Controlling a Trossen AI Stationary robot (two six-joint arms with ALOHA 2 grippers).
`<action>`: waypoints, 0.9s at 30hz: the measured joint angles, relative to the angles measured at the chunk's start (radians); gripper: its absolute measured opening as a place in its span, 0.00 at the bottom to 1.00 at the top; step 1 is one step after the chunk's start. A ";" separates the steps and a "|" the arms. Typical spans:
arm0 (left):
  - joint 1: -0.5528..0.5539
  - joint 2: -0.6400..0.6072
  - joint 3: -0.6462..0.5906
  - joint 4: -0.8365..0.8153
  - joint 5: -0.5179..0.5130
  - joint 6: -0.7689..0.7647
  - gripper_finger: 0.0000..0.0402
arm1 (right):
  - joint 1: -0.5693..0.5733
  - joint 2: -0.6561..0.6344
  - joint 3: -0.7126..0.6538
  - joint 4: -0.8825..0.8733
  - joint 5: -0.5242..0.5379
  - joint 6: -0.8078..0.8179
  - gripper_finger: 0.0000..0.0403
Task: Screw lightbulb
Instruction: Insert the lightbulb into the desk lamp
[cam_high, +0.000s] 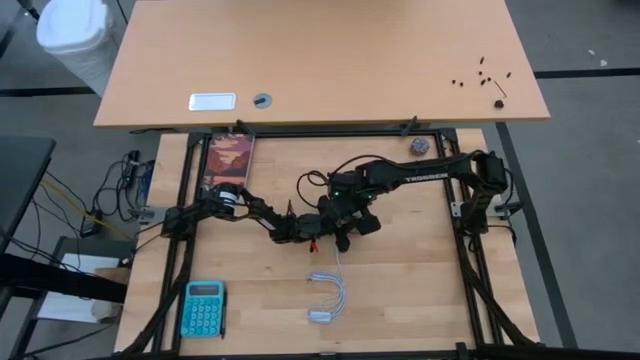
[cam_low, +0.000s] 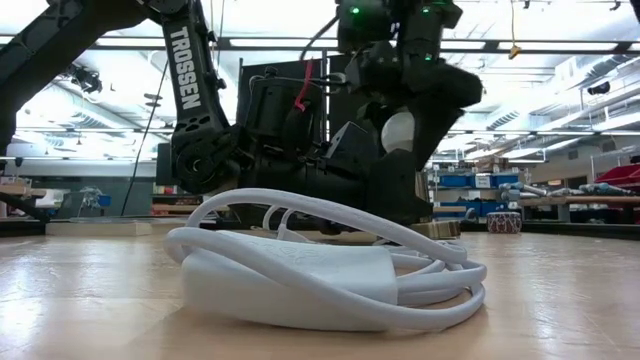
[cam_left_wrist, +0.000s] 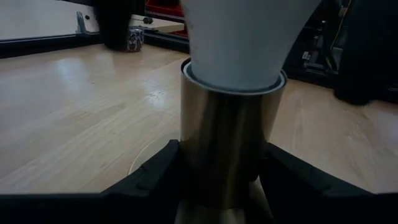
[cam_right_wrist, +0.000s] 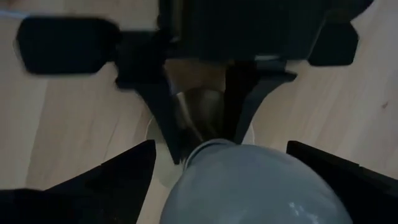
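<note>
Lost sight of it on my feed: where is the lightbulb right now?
The lightbulb sits in the brassy socket at mid-table, the left gripper clamping that socket and the right gripper's open fingers flanking the bulb.

floor: grey | furniture: second wooden table (cam_high: 320, 60) behind | bin: white (cam_high: 75, 35) | ceiling: bright strip lights (cam_low: 560, 45)

A light wooden surface (cam_high: 400, 290) framed by black rails carries a few loose items. A coiled white cord with its plug block (cam_high: 328, 300) lies near the middle of the front half. Taking that cord as the landmark, a teal calculator (cam_high: 203, 308) lies well to its left near the front left corner, a picture-covered book (cam_high: 229, 160) lies far back and to its left, and a small purplish-grey ball (cam_high: 418, 146) sits far back and to its right by the rear rail.
</note>
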 joint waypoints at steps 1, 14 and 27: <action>0.000 0.000 0.000 -0.001 0.000 0.003 0.49 | 0.000 0.014 0.017 -0.006 0.000 0.006 0.92; 0.000 0.000 0.000 0.000 -0.001 -0.001 0.49 | -0.012 0.097 0.138 -0.169 0.027 0.009 0.91; 0.000 0.000 0.000 0.000 -0.001 -0.002 0.49 | 0.004 0.103 0.179 -0.266 0.060 0.005 0.89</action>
